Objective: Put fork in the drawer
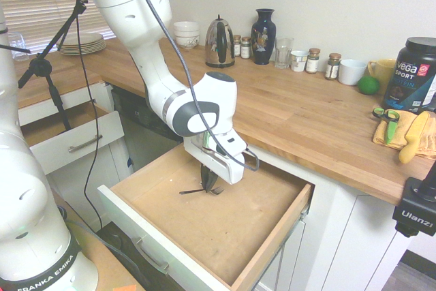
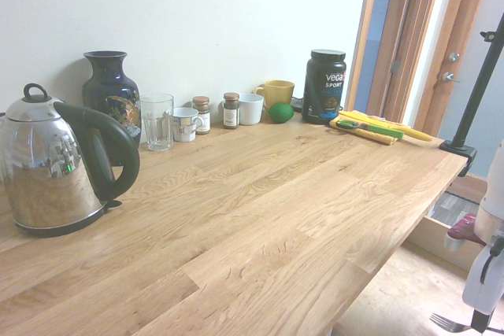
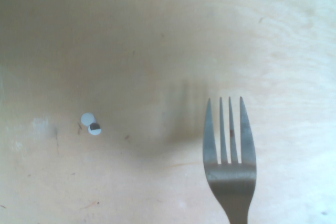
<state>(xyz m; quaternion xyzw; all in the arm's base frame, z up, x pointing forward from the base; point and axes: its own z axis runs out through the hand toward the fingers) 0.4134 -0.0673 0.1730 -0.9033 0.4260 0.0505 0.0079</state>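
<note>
Your gripper [image 1: 209, 183] is clamped shut on the fork [image 1: 201, 191], pointing straight down inside the open drawer [image 1: 272, 236]. The fork lies level, crosswise to the fingers, just above the bare wooden bottom.

A metal fork [image 3: 229, 150] rises from the bottom edge, its four tines sharp against the pale, bare wooden bottom of the drawer [image 3: 157, 35]. Its soft shadow falls on the wood just beside the tines. Well apart lies a small white round speck [image 3: 91, 124] with a dark patch.
</note>
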